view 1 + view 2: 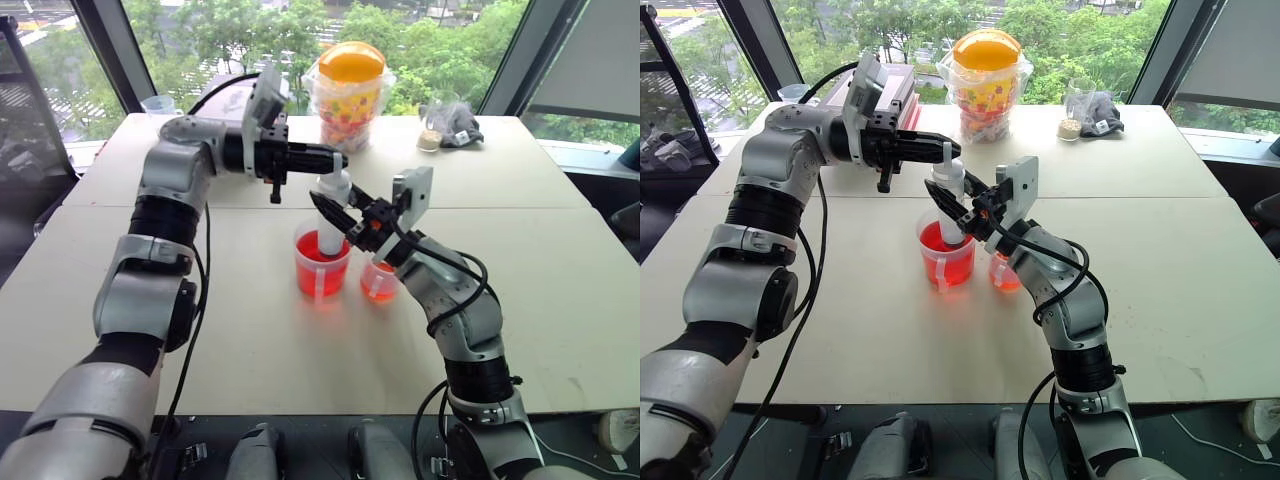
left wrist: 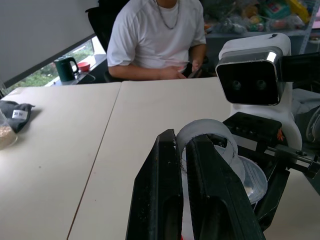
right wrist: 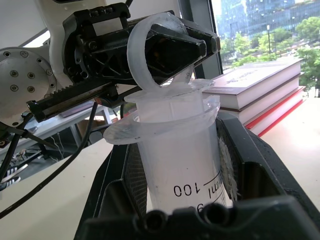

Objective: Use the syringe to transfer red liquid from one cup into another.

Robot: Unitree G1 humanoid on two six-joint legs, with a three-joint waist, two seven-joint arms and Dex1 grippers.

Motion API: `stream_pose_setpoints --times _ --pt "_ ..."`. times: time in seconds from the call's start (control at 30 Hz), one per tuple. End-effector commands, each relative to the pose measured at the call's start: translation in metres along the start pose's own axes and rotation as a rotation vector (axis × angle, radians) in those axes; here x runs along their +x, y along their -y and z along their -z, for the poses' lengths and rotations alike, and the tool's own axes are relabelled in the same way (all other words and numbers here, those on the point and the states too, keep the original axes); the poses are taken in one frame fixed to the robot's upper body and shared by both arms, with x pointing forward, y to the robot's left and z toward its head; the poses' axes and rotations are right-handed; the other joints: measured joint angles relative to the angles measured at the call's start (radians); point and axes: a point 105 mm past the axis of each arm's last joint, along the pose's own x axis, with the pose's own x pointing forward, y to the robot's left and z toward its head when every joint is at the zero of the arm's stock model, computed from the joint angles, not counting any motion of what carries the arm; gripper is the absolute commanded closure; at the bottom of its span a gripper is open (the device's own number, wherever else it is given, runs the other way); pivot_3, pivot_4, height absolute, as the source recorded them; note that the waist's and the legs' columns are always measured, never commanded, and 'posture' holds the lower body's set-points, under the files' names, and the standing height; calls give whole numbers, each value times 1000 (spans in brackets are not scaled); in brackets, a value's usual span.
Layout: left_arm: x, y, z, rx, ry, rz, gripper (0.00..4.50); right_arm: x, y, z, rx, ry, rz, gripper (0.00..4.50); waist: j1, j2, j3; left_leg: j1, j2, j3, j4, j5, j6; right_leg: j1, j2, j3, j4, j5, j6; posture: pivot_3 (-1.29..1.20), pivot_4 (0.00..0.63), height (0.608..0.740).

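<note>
1. The big cup, my landmark, stood on the table holding red liquid; the small cup sat just beside it on my right, with a little red in its bottom.

2. The syringe stood nearly upright with its lower end down in the big cup, so its long axis ran straight up from the cup. I judged the coming pull had to follow that line, upward.

3. My right claw was clenched around the syringe barrel just above the big cup's rim, reaching in from the small cup's side and steadying the tube.

4. My left claw came in level from the far left, directly above the big cup, at the syringe's top end. Its fingers were pinched shut through the plunger ring.

5. So the left claw was the one on the plunger, the right the one on the barrel. Drawing liquid, as I judged it, meant lifting the left away from the cup while the right held firm.
</note>
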Motion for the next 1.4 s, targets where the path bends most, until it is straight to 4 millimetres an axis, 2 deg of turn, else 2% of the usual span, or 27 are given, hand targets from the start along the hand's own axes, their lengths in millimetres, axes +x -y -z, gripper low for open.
stream_pose_setpoints --times 0.03,0.67,1.4 --pt "-5 -3 -26 67 53 -26 4461 5 -14 -13 -8 42 -68 2920 0 0 0 0 0 0 0 0 0 0 0 0 0 0 0 0 150 740" --pt "-18 -16 -47 114 100 -124 4461 3 -19 4 59 -19 -97 2920 0 0 0 0 0 0 0 0 0 0 0 0 0 0 0 0 150 740" --pt "-19 -18 -54 140 112 -130 4461 4 -20 3 48 -20 -107 2920 0 0 0 0 0 0 0 0 0 0 0 0 0 0 0 0 150 740"
